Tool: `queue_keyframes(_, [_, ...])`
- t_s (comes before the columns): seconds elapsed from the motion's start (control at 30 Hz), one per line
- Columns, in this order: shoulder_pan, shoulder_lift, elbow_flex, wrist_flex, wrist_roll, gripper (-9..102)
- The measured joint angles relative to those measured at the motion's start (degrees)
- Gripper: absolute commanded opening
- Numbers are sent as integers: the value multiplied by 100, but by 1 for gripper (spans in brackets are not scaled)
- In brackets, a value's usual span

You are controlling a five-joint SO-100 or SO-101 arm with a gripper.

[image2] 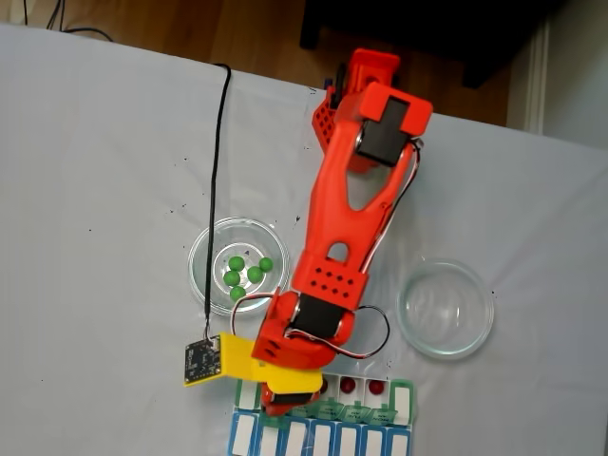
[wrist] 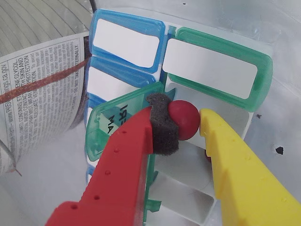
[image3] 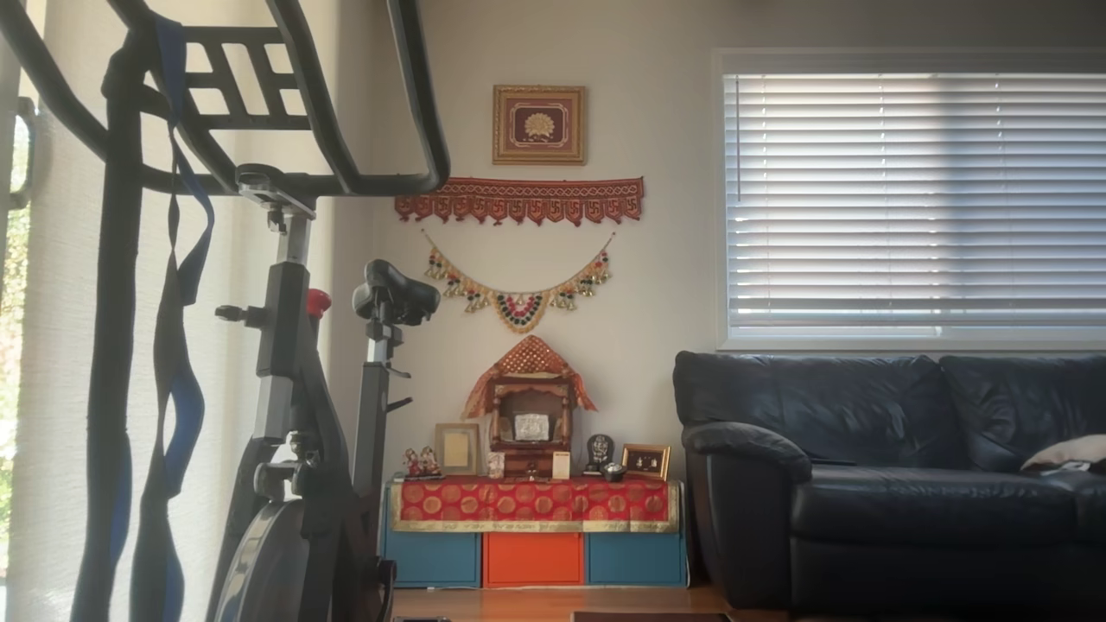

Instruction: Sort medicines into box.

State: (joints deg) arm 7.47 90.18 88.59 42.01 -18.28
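On the white desk (image2: 95, 190) we see the red arm (image2: 342, 228) reaching toward the near edge in the fixed view, its fingers (wrist: 188, 123) over the box (image2: 366, 410). To the arm's left sits a glass dish (image2: 207, 245) with five green balls (image2: 245, 274) in it; to its right, another dish (image2: 445, 309). Three red balls (image2: 362, 387) lie in open compartments. In the wrist view, our fingers are closed around a dark red ball (wrist: 184, 120), pinched between the foam pad (wrist: 162, 125) and the yellow finger (wrist: 240, 169), just above an open green-lidded compartment.
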Motion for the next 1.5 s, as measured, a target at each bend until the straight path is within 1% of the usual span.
queue_keyframes(0.13, [-35, -9, 0, 0, 62, 2])
queue_keyframes(0.33, [-88, -9, 0, 0, 70, 6])
queue_keyframes(0.53, [-88, -281, -457, 439, 70, 15])
queue_keyframes(0.93, [-88, -448, -668, 536, 70, 21])
queue_keyframes(1.03, [-88, -448, -668, 562, 70, 20])
queue_keyframes(1.17, [-88, -448, -677, 598, 70, 16])
queue_keyframes(1.4, [-88, -79, -439, 615, 70, 3])
queue_keyframes(1.5, [-62, 290, -193, 738, 70, 2])
